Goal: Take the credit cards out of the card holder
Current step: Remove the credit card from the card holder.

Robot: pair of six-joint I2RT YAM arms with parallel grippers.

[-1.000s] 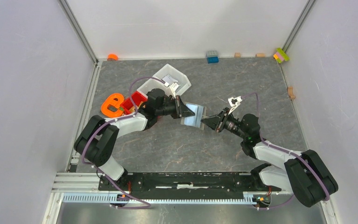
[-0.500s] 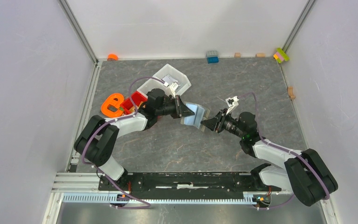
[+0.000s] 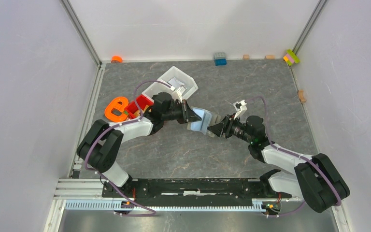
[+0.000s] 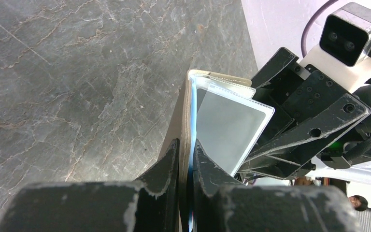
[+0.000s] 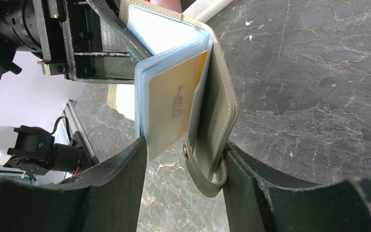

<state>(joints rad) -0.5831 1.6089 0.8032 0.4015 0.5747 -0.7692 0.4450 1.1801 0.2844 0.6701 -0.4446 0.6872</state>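
Left gripper (image 4: pixel 185 147), centre-left in the top view: jaws nearly closed, pinching one taupe flap of the card holder (image 3: pixel 202 121). The holder is up off the grey table (image 3: pixel 261 82) at mid frame and spread open in a V. Credit cards (image 5: pixel 171 108) sit inside it in clear sleeves, a yellowish one facing the right wrist camera and a pale grey one facing the left wrist camera. Right gripper (image 5: pixel 184 145), just right of the holder: jaws part open, straddling the other flap, its strap loop and the sleeves. Its fingers (image 5: pixel 116 188) look to touch both sides, but they are opening, not gripping. Faint dark print on the yellowish card, not readable. Upper left, beside the left arm: orange shape (image 3: pixel 116 109), red bin (image 3: pixel 143 101), white bin (image 3: pixel 187 77). Blue block (image 3: pixel 220 59) at top centre.
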